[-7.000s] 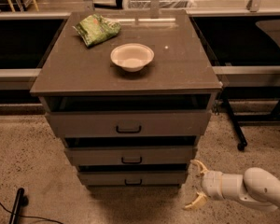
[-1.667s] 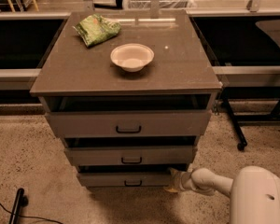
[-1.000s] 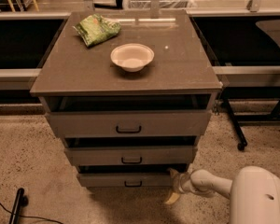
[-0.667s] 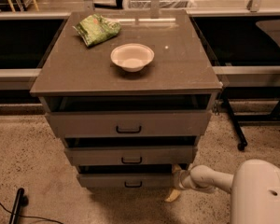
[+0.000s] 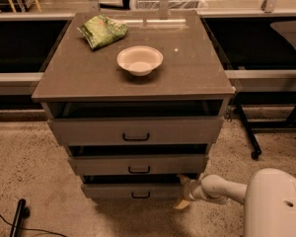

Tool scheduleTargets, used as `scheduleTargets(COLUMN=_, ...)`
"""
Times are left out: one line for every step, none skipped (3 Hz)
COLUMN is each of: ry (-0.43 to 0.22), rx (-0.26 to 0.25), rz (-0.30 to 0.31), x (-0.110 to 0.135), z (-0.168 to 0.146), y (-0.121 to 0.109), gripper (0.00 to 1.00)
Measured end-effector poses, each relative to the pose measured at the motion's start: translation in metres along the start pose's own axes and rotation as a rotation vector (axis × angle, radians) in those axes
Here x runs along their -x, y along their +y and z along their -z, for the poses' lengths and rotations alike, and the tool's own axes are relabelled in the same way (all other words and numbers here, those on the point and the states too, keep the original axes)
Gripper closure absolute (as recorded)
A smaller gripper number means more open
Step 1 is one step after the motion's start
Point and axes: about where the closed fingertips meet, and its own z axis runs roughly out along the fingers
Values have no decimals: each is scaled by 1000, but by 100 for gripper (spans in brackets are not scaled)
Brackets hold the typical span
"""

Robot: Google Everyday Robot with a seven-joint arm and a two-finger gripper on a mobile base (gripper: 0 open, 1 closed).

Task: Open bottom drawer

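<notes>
We count one cabinet (image 5: 89,75). Three drawers in it, stacked: one top drawer (image 5: 89,131), one middle drawer (image 5: 98,165), one bottom drawer (image 5: 108,190). Three black bar handles (image 5: 136,138), one per drawer front. On cabinet top we count two things: one white bowl (image 5: 139,60), one green bag (image 5: 103,30). We count one arm (image 5: 222,187) and one gripper (image 5: 182,192), low at right end of bottom drawer. Two fingers (image 5: 181,204) on it, spread apart.
</notes>
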Motion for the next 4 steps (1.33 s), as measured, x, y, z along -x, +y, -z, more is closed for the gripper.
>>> scheduleTargets(ry=0, rx=0, rz=0, x=0, z=0, y=0, gripper=34)
scheduleTargets(ry=0, rx=0, rz=0, x=0, z=0, y=0, gripper=30)
scheduleTargets(ry=0, rx=0, rz=0, x=0, z=0, y=0, gripper=8)
scheduleTargets(ry=19, rx=1, rz=-21, x=-3, z=-5, y=-3, gripper=0)
